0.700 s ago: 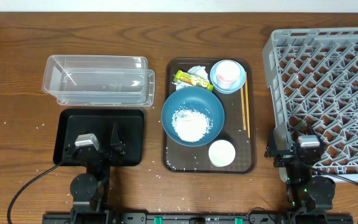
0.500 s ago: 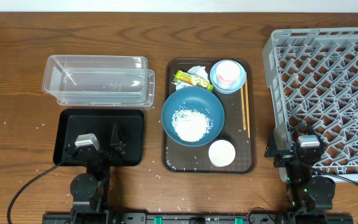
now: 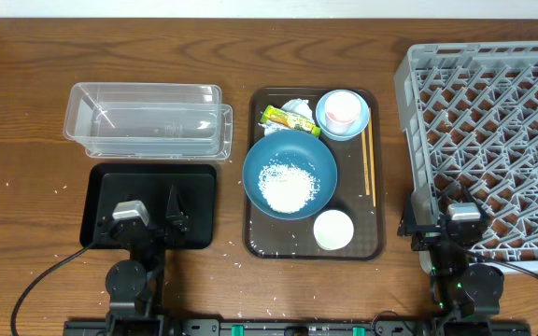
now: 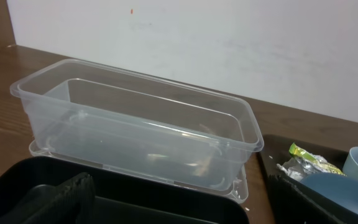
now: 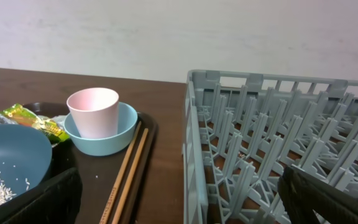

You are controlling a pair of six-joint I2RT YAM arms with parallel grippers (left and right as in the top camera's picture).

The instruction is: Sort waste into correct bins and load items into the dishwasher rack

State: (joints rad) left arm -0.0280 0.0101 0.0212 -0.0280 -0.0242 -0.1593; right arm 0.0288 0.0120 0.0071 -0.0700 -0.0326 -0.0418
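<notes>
On the brown serving tray (image 3: 260,233) sit a dark-blue bowl (image 3: 290,154) holding white rice (image 3: 288,185), a light-blue bowl (image 3: 325,119) with a pink cup (image 3: 342,110) in it, a white cup (image 3: 333,230), chopsticks (image 3: 369,161), a green-yellow wrapper (image 3: 289,119) and a white tissue (image 3: 297,105). The clear tub (image 3: 148,119) and the black tray (image 3: 199,182) lie to the left, the grey rack (image 3: 493,121) to the right. My left gripper (image 3: 152,217) hovers open over the black tray. Beside the rack's near left corner my right gripper (image 5: 182,208) stands open and empty.
Stray rice grains dot the wooden table (image 3: 26,187) around the black tray and along the front edge. The rack's wall (image 5: 194,155) rises close to the right gripper, with the chopsticks (image 5: 126,174) just to its left.
</notes>
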